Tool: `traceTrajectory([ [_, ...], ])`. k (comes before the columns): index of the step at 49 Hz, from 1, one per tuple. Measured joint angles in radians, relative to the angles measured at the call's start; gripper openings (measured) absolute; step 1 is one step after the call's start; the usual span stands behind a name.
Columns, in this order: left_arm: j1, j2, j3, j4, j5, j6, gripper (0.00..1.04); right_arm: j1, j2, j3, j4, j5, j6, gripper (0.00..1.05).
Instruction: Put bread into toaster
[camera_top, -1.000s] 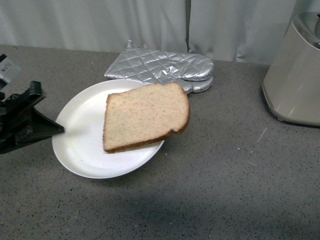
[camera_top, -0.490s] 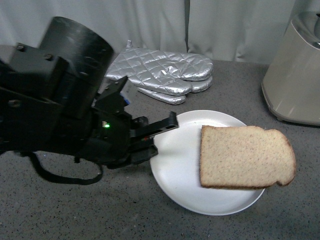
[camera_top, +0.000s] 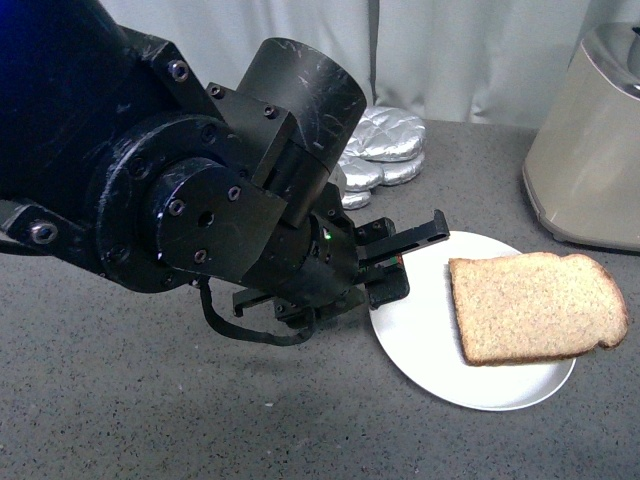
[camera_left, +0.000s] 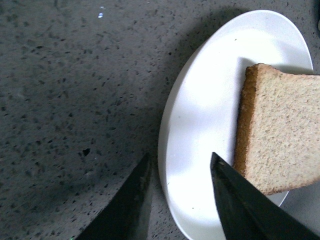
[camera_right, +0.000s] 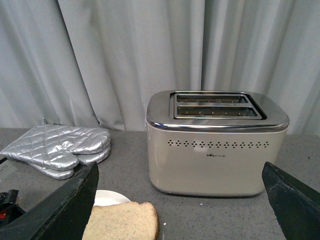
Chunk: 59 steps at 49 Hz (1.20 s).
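Bread (camera_top: 538, 306) lies flat on the white plate (camera_top: 420, 342), on the plate's right half in front view. Its rounded top points right & overhangs the rim there. Plate sits on the grey speckled counter (camera_top: 180, 425), near the toaster (camera_top: 590, 150) at far right. Bread & toaster are apart, not touching.

Left gripper (camera_top: 418, 258) hangs at the plate's left edge on the big black left arm (camera_top: 200, 180). Its jaws are spread w/ nothing clamped. In left wrist view the two dark fingers (camera_left: 239, 200) show a wide gap, & the plate's rim runs thru that gap. Bread is outside the gap, just past one finger; that fingertip sits over bare plate, close beside the brown crust of the slice's straight edge. No contact w/ bread visible. Can't tell if the fingers touch the plate.

Right gripper (camera_right: 180, 167) is wide apart too, holding nothing; its fingers (camera_right: 60, 210) show at the lower corners of the right wrist view. Toaster stands upright btwn them, further off, w/ two dark slots in its chrome top. Bread shows low in that view, nearer than the toaster & off twd one finger's side, well below the slots.

Silver quilted mitts (camera_top: 390, 150) lie behind the left arm, by the pale curtain (camera_top: 480, 50).
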Motion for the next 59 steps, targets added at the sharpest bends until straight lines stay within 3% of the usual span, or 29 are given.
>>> traceTrajectory([
  [9,0.073,-0.109,-0.136,0.051,0.004,0.004,0.63,0.0,0.0,0.0,0.0,0.0,0.0,0.95],
  [14,0.206,-0.299,-0.309,0.121,0.042,0.013,0.85,0.0,0.0,0.0,0.0,0.0,0.0,0.95],
  [18,0.368,-0.508,-0.48,0.101,0.096,0.045,1.0,0.0,0.0,0.0,0.0,0.0,0.0,0.95],
  [21,0.497,-0.647,-0.604,0.094,0.122,0.074,0.96,0.0,0.0,0.0,0.0,0.0,0.0,0.95],
  [24,0.552,-0.757,-0.806,0.465,-0.105,0.262,0.82,0.0,0.0,0.0,0.0,0.0,0.0,0.95],
  [26,0.555,-0.918,-0.927,0.567,-0.19,0.398,0.73,0.0,0.0,0.0,0.001,-0.003,0.0,0.95],
  [32,0.555,-1.559,-1.003,0.104,-0.217,0.595,0.51,0.0,0.003,0.0,-0.001,-0.002,0.0,0.95],
  [38,0.554,-1.989,-1.003,-0.186,-0.216,0.657,0.33,0.0,0.001,0.0,-0.001,0.001,0.0,0.95],
  [46,0.554,-2.137,-1.003,-0.236,-0.218,0.686,0.04,0.0,0.0,0.0,-0.001,0.0,0.0,0.95],
  [59,0.554,-2.14,-1.003,-0.238,-0.218,0.697,0.04,0.0,0.0,0.0,-0.001,0.0,0.0,0.95],
])
